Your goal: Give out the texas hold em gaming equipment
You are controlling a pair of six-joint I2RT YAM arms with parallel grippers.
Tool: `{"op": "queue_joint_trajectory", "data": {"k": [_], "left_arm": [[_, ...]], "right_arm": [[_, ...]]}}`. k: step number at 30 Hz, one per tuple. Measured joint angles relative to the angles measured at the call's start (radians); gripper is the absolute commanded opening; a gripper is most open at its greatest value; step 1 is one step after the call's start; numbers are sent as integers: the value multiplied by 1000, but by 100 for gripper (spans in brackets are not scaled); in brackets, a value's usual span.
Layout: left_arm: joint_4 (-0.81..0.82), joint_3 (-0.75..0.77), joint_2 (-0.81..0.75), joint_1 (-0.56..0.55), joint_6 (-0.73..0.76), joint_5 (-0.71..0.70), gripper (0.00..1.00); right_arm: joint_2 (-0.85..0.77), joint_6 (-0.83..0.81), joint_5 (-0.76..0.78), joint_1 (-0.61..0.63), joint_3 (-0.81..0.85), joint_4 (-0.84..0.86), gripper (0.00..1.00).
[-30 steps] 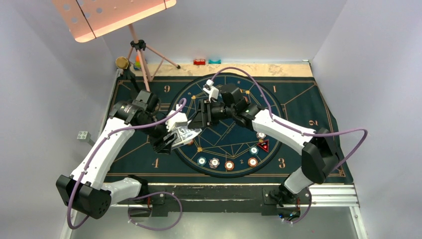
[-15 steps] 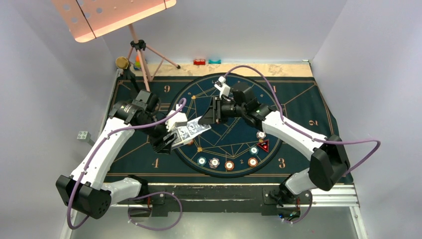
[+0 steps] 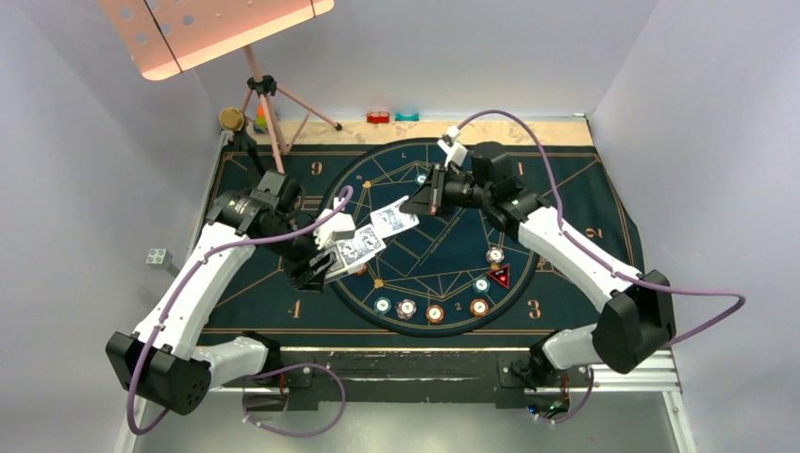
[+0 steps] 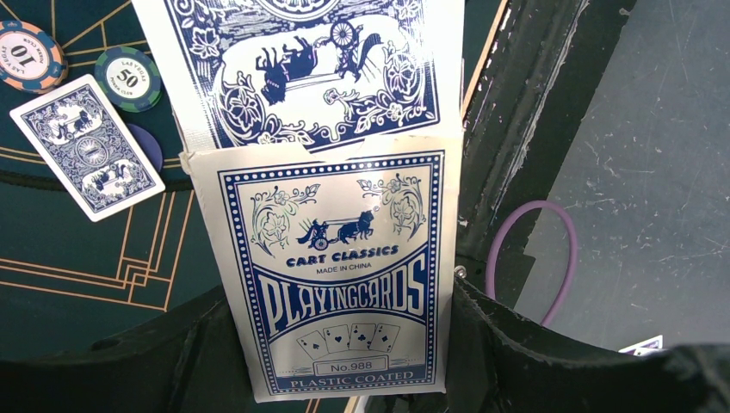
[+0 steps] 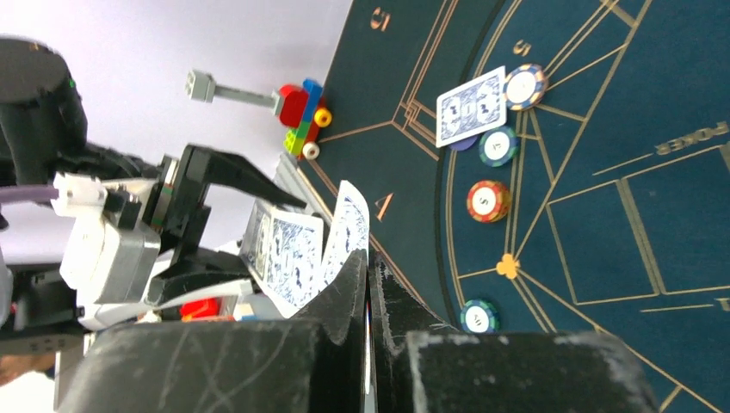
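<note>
One blue-backed card (image 5: 349,225) is pinched between the closed fingers of the right hand (image 5: 368,267). It is held in the air, over the left-centre part of the gold-lined circle.

Just beside it is the card box (image 4: 336,275), blue and white, printed "CART CLASSICS PLAYING CARDS" and open at the top. More cards (image 4: 310,69) stick out of its mouth. The left hand (image 3: 330,262) is closed on the box, one finger against each long side, above the left rim of the circle.

A second single card (image 4: 90,146) lies face down, flat on the mat (image 3: 566,189), close to the left hand. An orange "10" chip (image 4: 30,56) and a teal "50" chip (image 4: 127,77) lie just beside it. A blue chip (image 4: 148,148) is partly covered by its edge.

Along the near rim of the circle lies an arc of four chips: teal (image 3: 382,305), white (image 3: 406,308), orange (image 3: 435,312), orange (image 3: 479,307). Further right, the red triangular marker (image 3: 499,276) has a teal chip (image 3: 481,283) touching its left side and a white chip (image 3: 494,255) just behind it.

The mat covers most of the counter (image 3: 528,130), leaving a bare strip at the far edge.
</note>
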Motion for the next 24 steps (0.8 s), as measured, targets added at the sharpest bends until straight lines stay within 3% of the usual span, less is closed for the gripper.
{"op": "queue_joint_trajectory", "data": {"k": [10,24], "left_arm": [[-1,0,-2,0,0,0,0],[-30,0,-38,0,1,1,0]], "right_arm": [[129,-6,-7,-157,128,-25,0],[749,-43,180,-246,594,-87,0]]}}
